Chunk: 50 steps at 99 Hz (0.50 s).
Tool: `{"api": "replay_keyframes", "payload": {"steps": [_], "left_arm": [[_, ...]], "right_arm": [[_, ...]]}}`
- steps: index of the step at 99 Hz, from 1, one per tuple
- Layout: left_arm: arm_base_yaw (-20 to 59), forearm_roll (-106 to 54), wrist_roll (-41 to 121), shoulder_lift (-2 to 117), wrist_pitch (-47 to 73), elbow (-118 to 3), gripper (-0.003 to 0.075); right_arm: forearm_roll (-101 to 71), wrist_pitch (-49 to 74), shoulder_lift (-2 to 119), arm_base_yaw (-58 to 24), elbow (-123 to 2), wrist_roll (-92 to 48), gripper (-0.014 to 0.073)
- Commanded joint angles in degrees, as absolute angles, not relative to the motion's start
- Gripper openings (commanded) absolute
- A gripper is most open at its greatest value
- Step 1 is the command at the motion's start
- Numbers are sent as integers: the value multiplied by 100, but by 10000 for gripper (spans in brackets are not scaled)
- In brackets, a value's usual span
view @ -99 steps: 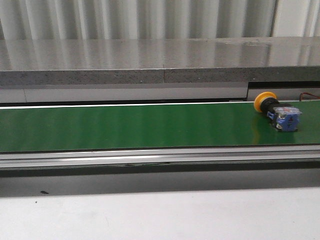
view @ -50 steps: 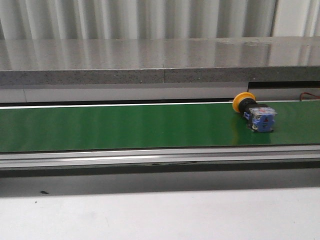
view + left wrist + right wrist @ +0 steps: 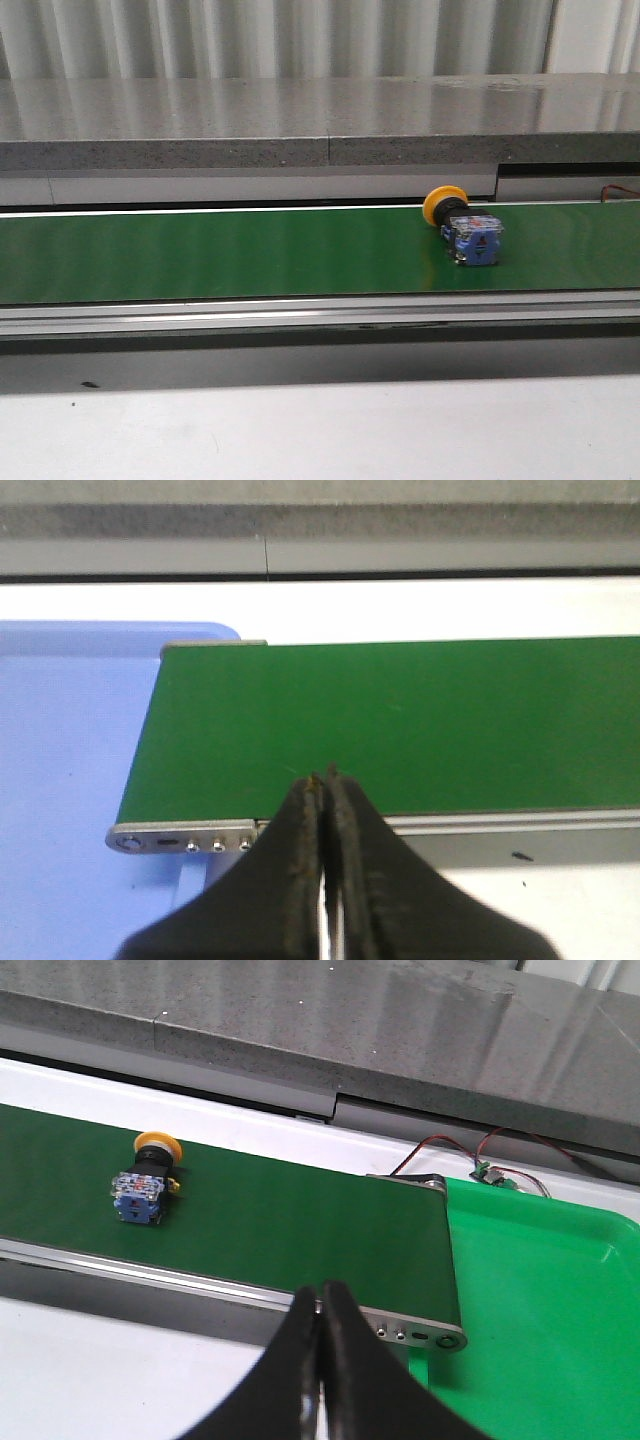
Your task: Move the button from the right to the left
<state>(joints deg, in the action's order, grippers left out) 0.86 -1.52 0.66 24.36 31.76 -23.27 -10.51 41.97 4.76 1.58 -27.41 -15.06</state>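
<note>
The button (image 3: 462,226), a yellow-capped switch with a blue base, lay on its side on the green belt (image 3: 220,255), right of centre, while both grippers, left (image 3: 325,780) and right (image 3: 320,1290), waited pinched closed and empty near the belt's ends.

Looks like a factory-style test bench or automation lab, not anybody's home. Dead giveaway is the green conveyor belt (image 3: 220,250) running across the whole front view, with metal side rails and a bolted end cap (image 3: 180,837). There's a blue tray (image 3: 70,780) at the belt's left end and a green tray (image 3: 540,1300) at its right end. Loose red and black wiring (image 3: 470,1155) sits by the right end, plus a grey stone-like ledge (image 3: 300,120) and corrugated wall panels (image 3: 280,35) behind.
</note>
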Motion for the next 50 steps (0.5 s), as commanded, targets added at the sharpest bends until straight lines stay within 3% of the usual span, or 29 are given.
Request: {"api": "replay_keyframes", "payload": {"steps": [1,50], "left_arm": [[121,-169,0,2947,3271,-2866,-21],[147,-401,0,4544,4204,-4087,-20]], "right_arm": [[-1116,3805,553,145,-2868,-1562,-68],[-1116,3805,553,145,-2868,-1562,-68]]}}
